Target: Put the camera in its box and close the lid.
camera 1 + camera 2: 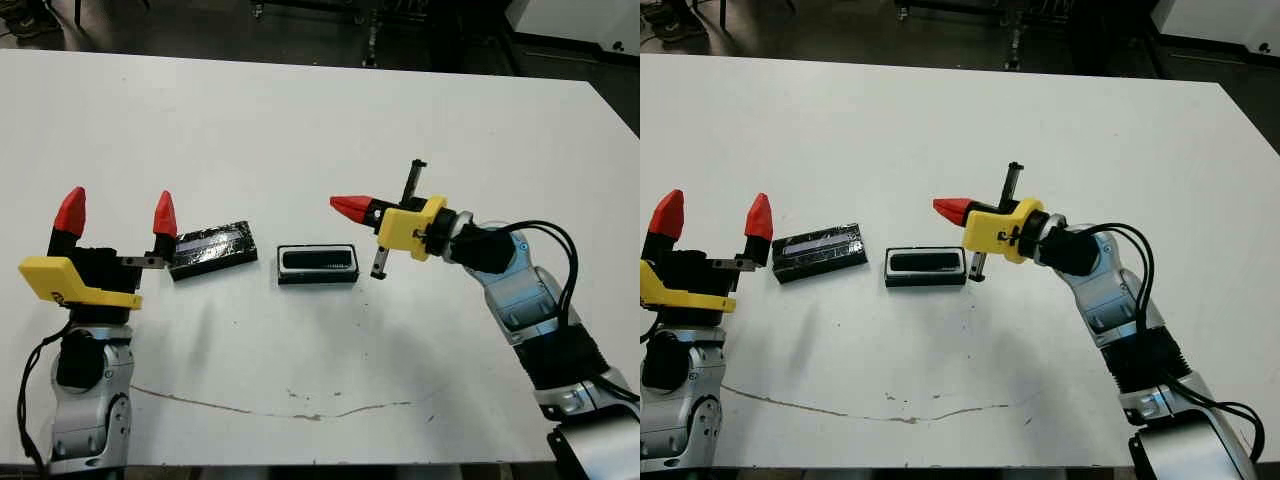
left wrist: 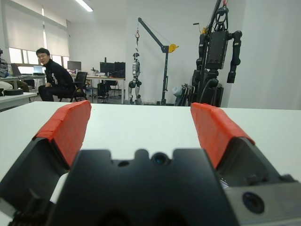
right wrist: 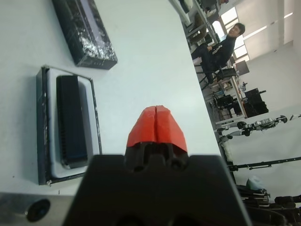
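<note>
The camera, a slim black bar, lies inside the box, a shallow black-rimmed tray with a white interior, at the table's middle. The lid, a glossy black slab with a pale stripe, lies flat on the table just left of the box. My left gripper stands open at the lid's left end, holding nothing. My right gripper is shut and empty, pointing left just above the box's right end. In the right wrist view, its closed fingertips sit beside the camera and the lid.
A thin brown line runs across the white table near its front edge. Beyond the far edge, a seated person and stands with robot hardware show in the left wrist view.
</note>
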Robot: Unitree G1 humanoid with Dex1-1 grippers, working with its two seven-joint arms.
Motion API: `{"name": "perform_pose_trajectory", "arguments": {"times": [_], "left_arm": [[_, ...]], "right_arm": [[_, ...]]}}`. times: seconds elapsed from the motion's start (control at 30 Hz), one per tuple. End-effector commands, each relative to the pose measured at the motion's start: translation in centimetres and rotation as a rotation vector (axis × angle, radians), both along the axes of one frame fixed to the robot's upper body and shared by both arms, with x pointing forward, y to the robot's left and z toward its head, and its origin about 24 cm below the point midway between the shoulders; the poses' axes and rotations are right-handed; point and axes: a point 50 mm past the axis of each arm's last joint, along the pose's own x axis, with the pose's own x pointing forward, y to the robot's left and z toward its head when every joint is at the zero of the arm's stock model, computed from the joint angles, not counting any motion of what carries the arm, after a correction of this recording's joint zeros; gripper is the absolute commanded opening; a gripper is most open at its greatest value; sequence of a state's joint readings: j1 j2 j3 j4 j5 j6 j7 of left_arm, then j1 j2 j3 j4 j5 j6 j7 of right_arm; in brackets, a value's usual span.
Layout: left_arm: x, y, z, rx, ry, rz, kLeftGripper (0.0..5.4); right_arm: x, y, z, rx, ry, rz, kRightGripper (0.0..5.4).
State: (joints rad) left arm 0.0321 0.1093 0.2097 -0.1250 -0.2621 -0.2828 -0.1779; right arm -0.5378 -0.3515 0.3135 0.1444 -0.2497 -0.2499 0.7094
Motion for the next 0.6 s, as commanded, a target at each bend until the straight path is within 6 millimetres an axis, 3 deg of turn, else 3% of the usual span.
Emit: {"name": "perform_pose_trajectory", "arguments": {"times": [0.03, 0.6], "left_arm": [[0.0, 0.0, -0.3, -0.002, 0.011, -0.005, 5.40], [-0.1, 0.0, -0.5, 0.014, 0.020, 0.010, 5.40]], "right_arm": [[0.0, -0.5, -1.1, -0.048, 0.053, -0.031, 0.01], [-1.0, -0.4, -3.8, -0.147, 0.111, -0.022, 0.01]]}}
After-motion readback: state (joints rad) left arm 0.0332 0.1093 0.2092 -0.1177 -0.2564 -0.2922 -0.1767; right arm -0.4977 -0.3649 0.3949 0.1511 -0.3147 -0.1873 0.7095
